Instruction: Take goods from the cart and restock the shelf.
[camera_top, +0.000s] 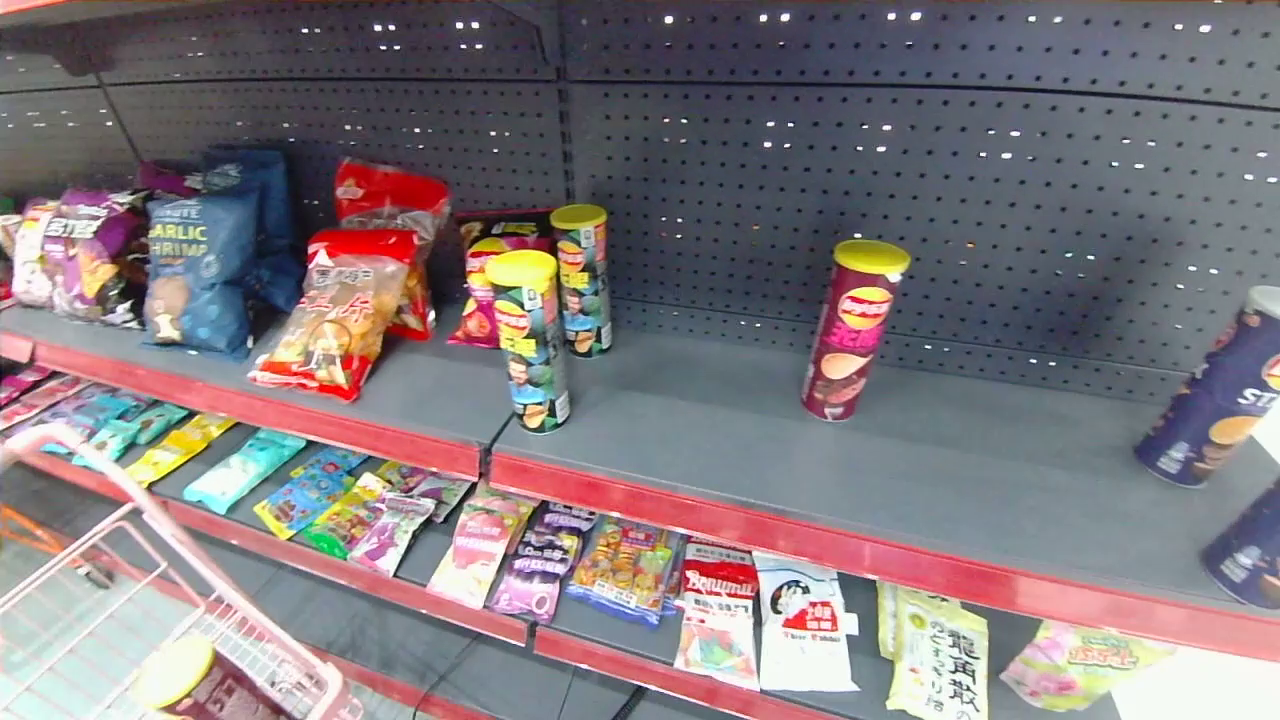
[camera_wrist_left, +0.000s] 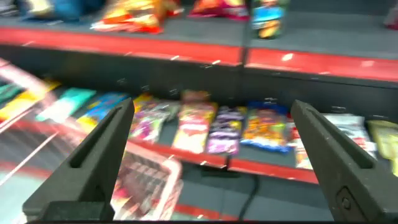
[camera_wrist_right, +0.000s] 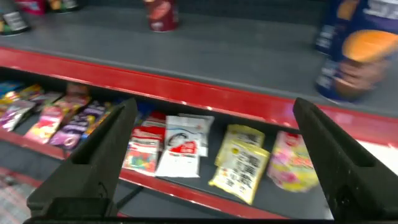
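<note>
Upper shelf (camera_top: 960, 470): bare stretch between maroon can (camera_top: 852, 330) and blue cans (camera_top: 1215, 400) at 3 o'clock, red lip (camera_top: 800, 530) along front edge. Cart (camera_top: 150, 530) at 7 o'clock, yellow-lidded can (camera_top: 185, 680) inside. Left claw (camera_wrist_left: 211, 112) wide apart, empty, facing lower-shelf packets (camera_wrist_left: 199, 127), cart corner in view. Right claw (camera_wrist_right: 214, 109) apart, empty, facing packets, with blue cans in view.
</note>
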